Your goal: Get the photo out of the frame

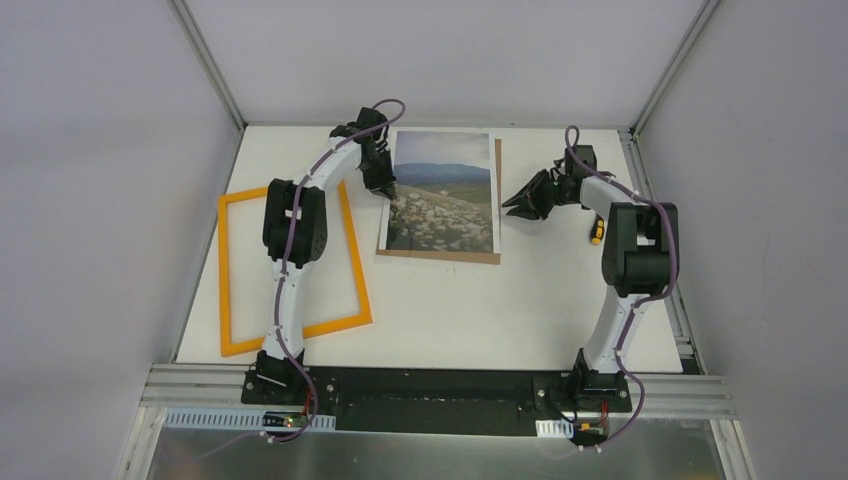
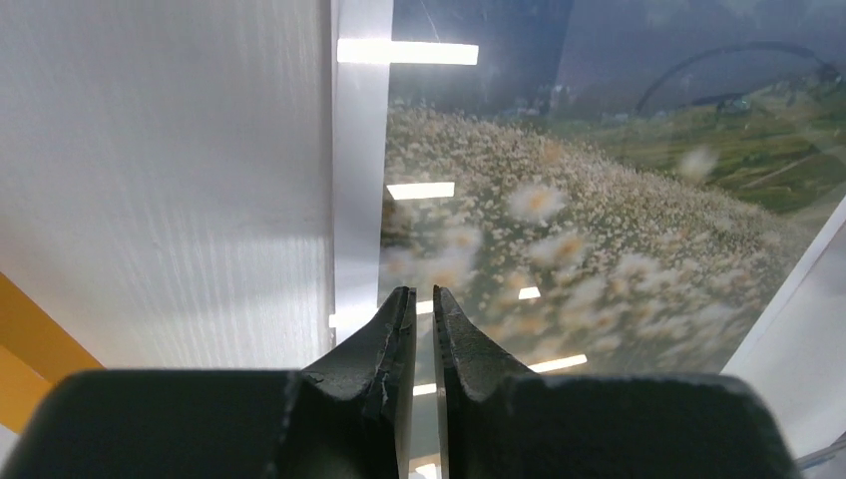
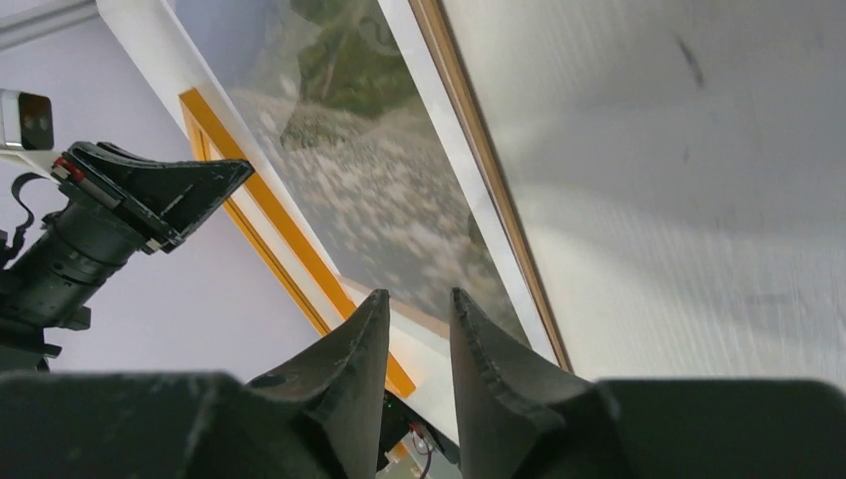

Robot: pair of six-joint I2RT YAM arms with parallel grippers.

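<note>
we see the table (image 1: 520,300) with the frame (image 1: 224,270) lying flat at its 9 o'clock, orange side up, bare table showing through it and the left arm crossing above it. the photo (image 1: 445,195) is out of the frame, face up toward 12 o'clock on a brown board (image 1: 440,256) that peeks out at its right and near edges. the left gripper (image 1: 387,188) sits at the photo's 9 o'clock edge, fingers nearly together with only a slit between them. the right gripper (image 1: 512,207) hovers at the photo's 3 o'clock, fingers a little apart, holding nothing. a small yellow tool (image 1: 597,232) lies just beside the right arm.
</note>
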